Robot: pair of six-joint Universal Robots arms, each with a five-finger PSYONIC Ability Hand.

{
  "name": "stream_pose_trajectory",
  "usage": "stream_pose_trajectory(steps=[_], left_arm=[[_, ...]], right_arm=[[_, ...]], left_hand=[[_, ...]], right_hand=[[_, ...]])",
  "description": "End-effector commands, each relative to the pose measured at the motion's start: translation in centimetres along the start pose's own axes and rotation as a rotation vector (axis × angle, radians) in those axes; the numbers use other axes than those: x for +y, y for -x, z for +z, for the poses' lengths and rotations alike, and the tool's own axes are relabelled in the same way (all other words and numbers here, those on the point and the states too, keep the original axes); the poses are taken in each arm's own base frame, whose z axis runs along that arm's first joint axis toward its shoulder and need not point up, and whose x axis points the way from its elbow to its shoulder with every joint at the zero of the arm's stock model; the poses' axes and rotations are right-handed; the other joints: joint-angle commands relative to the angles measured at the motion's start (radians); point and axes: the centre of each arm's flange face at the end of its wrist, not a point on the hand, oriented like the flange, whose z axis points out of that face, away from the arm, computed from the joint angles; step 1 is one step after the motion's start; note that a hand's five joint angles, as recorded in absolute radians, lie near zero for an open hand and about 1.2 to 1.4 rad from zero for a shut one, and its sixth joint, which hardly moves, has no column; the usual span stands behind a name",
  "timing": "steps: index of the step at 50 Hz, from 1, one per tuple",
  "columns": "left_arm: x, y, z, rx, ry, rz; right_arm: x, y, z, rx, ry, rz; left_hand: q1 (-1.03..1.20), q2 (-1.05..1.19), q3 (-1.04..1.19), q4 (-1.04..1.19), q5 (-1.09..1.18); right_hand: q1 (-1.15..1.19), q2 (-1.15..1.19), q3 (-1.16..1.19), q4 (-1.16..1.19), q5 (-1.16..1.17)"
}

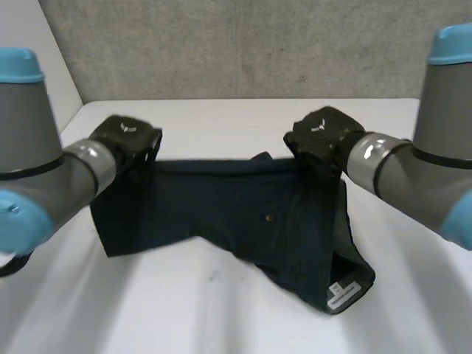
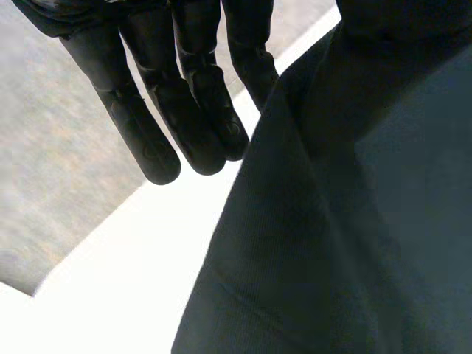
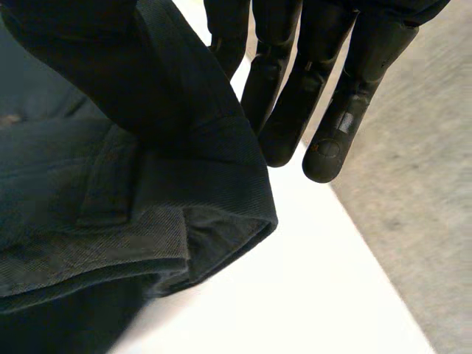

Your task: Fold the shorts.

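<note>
The dark shorts (image 1: 243, 214) hang above the white table (image 1: 184, 310), stretched between the two hands. The left robot hand (image 1: 125, 141) pinches one far corner at its thumb side, its other fingers (image 2: 151, 140) straight beside the cloth. The right robot hand (image 1: 322, 136) grasps the opposite far corner. The waistband (image 3: 133, 243) hangs under its palm, lifted off the table, and its free fingers (image 3: 328, 144) are straight.

Head: behind and between arms, looking down on table (image 1: 221, 317) | wrists: close, along own fingers (image 2: 199, 110) | shared: shorts (image 1: 243, 214) far edge.
</note>
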Motion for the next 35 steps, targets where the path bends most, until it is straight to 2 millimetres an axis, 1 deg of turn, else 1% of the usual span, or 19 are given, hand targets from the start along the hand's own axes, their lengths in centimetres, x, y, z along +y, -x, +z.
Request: stream_pose_trajectory(steps=[1,2,3,6,7,9,10,13,17,18,21,22,25,26,29,30,33,34,35], left_arm=[[-7.4,3.7,4.9,-0.228,-0.344,0.015],[-8.8,4.4,4.9,-0.262,-0.408,0.013],[-11.5,5.6,4.6,-0.327,-0.539,0.005],[-14.4,6.6,3.8,-0.396,-0.703,0.000],[-16.0,6.9,3.0,-0.434,-0.797,-0.007],[-17.6,7.2,1.9,-0.466,-0.883,-0.013],[-18.6,7.1,0.6,-0.477,-0.933,-0.017],[-18.1,6.5,-0.1,-0.454,-0.911,-0.015],[-15.6,5.2,0.3,-0.410,-0.820,-0.014],[-13.9,4.6,1.0,-0.387,-0.762,-0.013],[-10.9,3.4,1.9,-0.351,-0.663,-0.011],[-8.8,2.6,2.2,-0.330,-0.597,-0.010],[-5.3,1.2,2.6,-0.294,-0.485,-0.009],[-2.8,0.2,2.8,-0.267,-0.409,-0.007],[0.7,-1.4,2.8,-0.218,-0.304,-0.001],[2.5,-2.6,2.4,-0.182,-0.247,0.003],[5.1,-4.0,1.8,-0.138,-0.168,0.013],[6.6,-4.9,1.5,-0.109,-0.119,0.018],[7.2,-5.4,1.3,-0.091,-0.098,0.022]], right_arm=[[-4.0,-5.2,4.4,0.365,-0.312,-0.088],[-4.9,-6.0,4.5,0.417,-0.368,-0.098],[-6.4,-7.2,4.5,0.501,-0.473,-0.117],[-8.7,-8.6,4.0,0.602,-0.614,-0.144],[-9.8,-9.2,3.4,0.645,-0.684,-0.155],[-10.6,-9.5,2.8,0.660,-0.721,-0.162],[-10.9,-9.5,2.6,0.650,-0.735,-0.164],[-10.7,-9.1,2.7,0.616,-0.722,-0.166],[-9.4,-7.8,3.1,0.520,-0.657,-0.161],[-8.7,-7.0,3.4,0.468,-0.626,-0.153],[-7.2,-5.7,4.0,0.386,-0.575,-0.136],[-5.8,-4.6,4.6,0.323,-0.531,-0.122],[-3.4,-2.7,5.4,0.231,-0.451,-0.098],[-1.6,-1.3,5.7,0.171,-0.390,-0.080],[1.3,0.9,6.1,0.086,-0.286,-0.048],[3.4,2.4,6.3,0.033,-0.211,-0.032],[6.1,4.4,6.2,-0.038,-0.109,0.001],[7.2,5.2,6.0,-0.071,-0.058,0.018],[7.6,5.5,5.8,-0.084,-0.036,0.026]], left_hand=[[0.265,0.200,0.195,0.201,0.265],[0.265,0.200,0.195,0.201,0.265],[0.265,0.200,0.195,0.201,0.265],[0.265,0.200,0.195,0.201,0.265],[0.265,0.200,0.195,0.201,0.265],[0.265,0.200,0.195,0.201,0.265],[0.265,0.200,0.195,0.201,0.265],[0.265,0.200,0.195,0.201,0.265],[0.265,0.200,0.195,0.201,0.265],[0.265,0.200,0.195,0.201,0.265],[0.265,0.200,0.195,0.201,0.265],[0.265,0.200,0.195,0.201,0.265],[0.265,0.200,0.195,0.201,0.265],[0.265,0.200,0.195,0.201,0.265],[0.265,0.200,0.195,0.201,0.265],[0.265,0.200,0.195,0.201,0.265],[0.265,0.200,0.195,0.201,0.265],[0.265,0.200,0.195,0.201,0.265],[0.265,0.200,0.195,0.201,0.265]], right_hand=[[0.426,0.228,0.194,0.203,0.250],[0.426,0.228,0.194,0.203,0.250],[0.426,0.228,0.194,0.203,0.250],[0.426,0.228,0.194,0.203,0.250],[0.426,0.228,0.194,0.203,0.250],[0.426,0.228,0.194,0.203,0.250],[0.426,0.228,0.194,0.203,0.250],[0.426,0.228,0.194,0.203,0.250],[0.426,0.228,0.194,0.203,0.250],[0.426,0.228,0.194,0.203,0.250],[0.426,0.228,0.194,0.203,0.250],[0.426,0.228,0.194,0.203,0.250],[0.426,0.228,0.194,0.203,0.250],[0.426,0.228,0.194,0.203,0.250],[0.426,0.228,0.194,0.203,0.250],[0.426,0.228,0.194,0.203,0.250],[0.426,0.228,0.194,0.203,0.250],[0.426,0.228,0.194,0.203,0.250],[0.426,0.228,0.194,0.203,0.250]])
